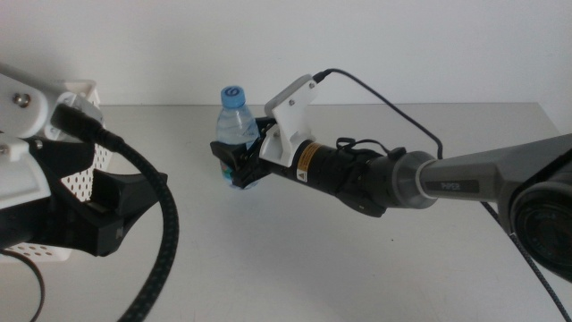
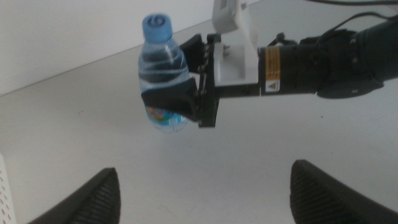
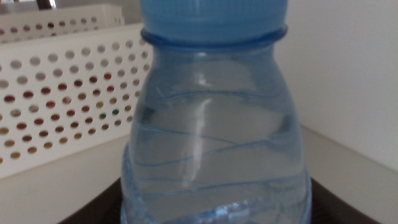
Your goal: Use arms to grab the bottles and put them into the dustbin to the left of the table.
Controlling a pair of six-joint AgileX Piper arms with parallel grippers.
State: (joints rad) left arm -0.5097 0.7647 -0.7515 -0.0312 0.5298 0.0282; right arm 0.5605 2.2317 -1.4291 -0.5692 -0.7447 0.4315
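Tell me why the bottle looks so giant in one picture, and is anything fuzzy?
Right wrist view: the camera sits right against the water bottle, so it fills the frame; the dustbin behind looks soft. Left wrist view: the left gripper jaws are blurred dark shapes. Middle view: the right gripper holds the bottle, sharp, under even light.

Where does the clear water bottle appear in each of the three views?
Middle view: water bottle left of centre, held by the right tool.
Left wrist view: bottle upper left, right tool around it.
Right wrist view: bottle fills the centre.
Shared landmark: its blue cap.
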